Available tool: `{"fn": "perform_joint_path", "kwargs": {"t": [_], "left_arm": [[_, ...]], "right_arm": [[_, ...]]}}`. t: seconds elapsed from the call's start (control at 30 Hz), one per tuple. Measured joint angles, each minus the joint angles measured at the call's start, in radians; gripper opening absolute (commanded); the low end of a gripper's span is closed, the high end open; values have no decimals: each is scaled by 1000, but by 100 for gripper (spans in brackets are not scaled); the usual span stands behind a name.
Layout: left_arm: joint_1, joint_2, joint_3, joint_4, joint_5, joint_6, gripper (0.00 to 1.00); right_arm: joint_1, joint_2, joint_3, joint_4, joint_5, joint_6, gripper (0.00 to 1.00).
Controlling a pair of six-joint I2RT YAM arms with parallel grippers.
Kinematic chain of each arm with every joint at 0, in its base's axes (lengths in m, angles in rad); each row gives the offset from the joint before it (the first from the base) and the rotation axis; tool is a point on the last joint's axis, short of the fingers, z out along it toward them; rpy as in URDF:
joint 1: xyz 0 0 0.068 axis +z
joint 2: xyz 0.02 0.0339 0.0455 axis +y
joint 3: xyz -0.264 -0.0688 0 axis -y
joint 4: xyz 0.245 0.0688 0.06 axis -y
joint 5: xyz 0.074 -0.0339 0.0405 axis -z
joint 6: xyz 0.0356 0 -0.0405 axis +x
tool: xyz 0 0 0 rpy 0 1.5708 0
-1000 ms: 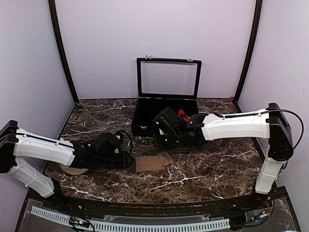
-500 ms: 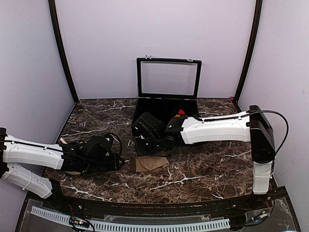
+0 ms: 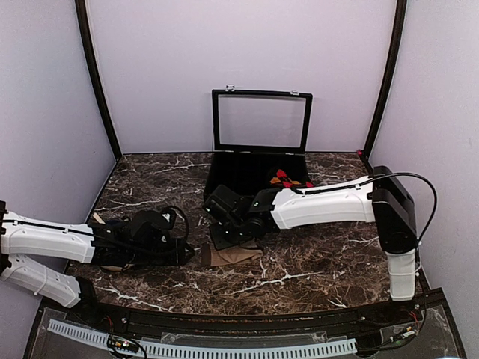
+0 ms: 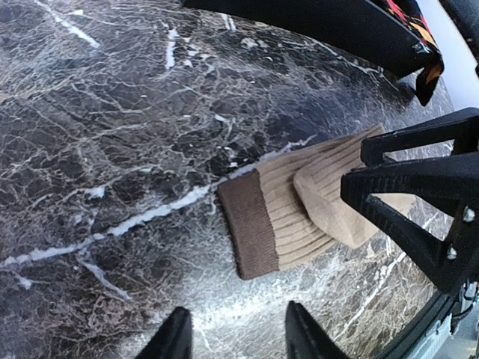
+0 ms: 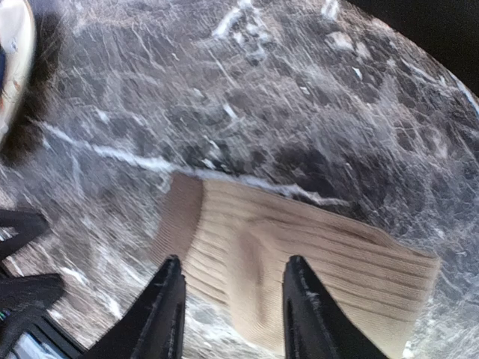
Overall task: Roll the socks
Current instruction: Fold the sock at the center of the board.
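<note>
A tan ribbed sock with a brown cuff [image 3: 236, 255] lies flat on the dark marble table [image 3: 314, 262], front centre, with a second tan layer folded over it. It also shows in the left wrist view [image 4: 281, 221] and the right wrist view [image 5: 314, 250]. My left gripper [image 3: 188, 253] is open and empty, just left of the cuff [image 4: 247, 232], low over the table [image 4: 236, 340]. My right gripper [image 3: 227, 238] is open, directly above the sock, its fingers spaced along the sock's length [image 5: 236, 314]. Its black fingers [image 4: 419, 198] show over the sock's far end in the left wrist view.
An open black case [image 3: 224, 179] with a raised lid stands behind the sock, coloured socks [image 3: 288, 179] inside. A tan piece [image 3: 112, 265] peeks out under the left arm. Purple walls enclose the table.
My right arm swung left and down from near the case to over the sock. My left gripper drew back a little to the left. The sock looks shorter and shifted slightly left.
</note>
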Motion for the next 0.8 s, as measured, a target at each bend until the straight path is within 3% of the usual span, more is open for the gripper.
{"fn": "perform_joint_path", "kwargs": {"t": [0.2, 0.57, 0.8], "left_arm": [[7, 35, 22, 23, 69, 30, 56], [23, 295, 274, 50, 240, 42, 56], [24, 390, 331, 12, 295, -16, 58]], "right_arm": [[0, -60, -95, -29, 36, -24, 43], [0, -307, -281, -46, 208, -27, 43], [-15, -373, -414, -41, 235, -12, 43]]}}
